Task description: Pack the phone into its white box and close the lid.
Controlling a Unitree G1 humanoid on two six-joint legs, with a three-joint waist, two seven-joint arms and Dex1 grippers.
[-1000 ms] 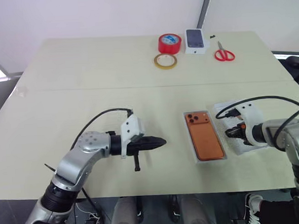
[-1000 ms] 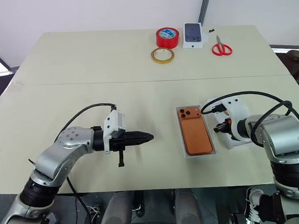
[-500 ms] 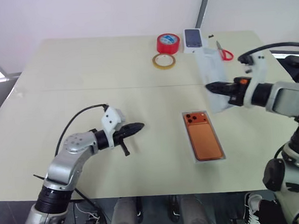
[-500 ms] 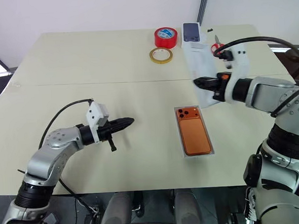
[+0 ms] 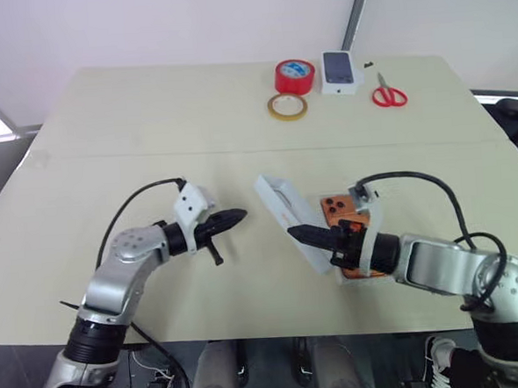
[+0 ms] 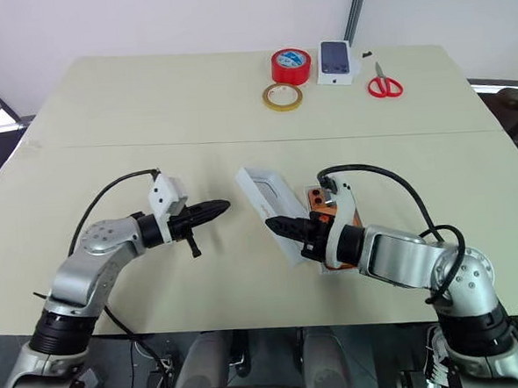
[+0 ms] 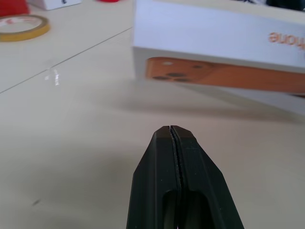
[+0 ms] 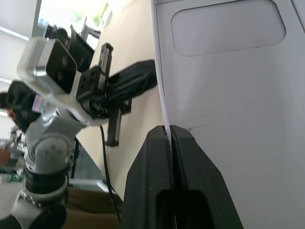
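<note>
right claw (image 6: 278,223) pinching tilted white lid (image 6: 268,202) beside the phone (image 6: 315,197)

The phone (image 5: 347,219) lies in the white box (image 5: 362,274), behind the tilted lid (image 5: 289,220).

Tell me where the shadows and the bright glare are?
Left wrist view: a soft shadow lies on the table under the white lid. Right wrist view: daylight whites out the background past the left gripper. Eye views: even light, no hard shadows.
</note>
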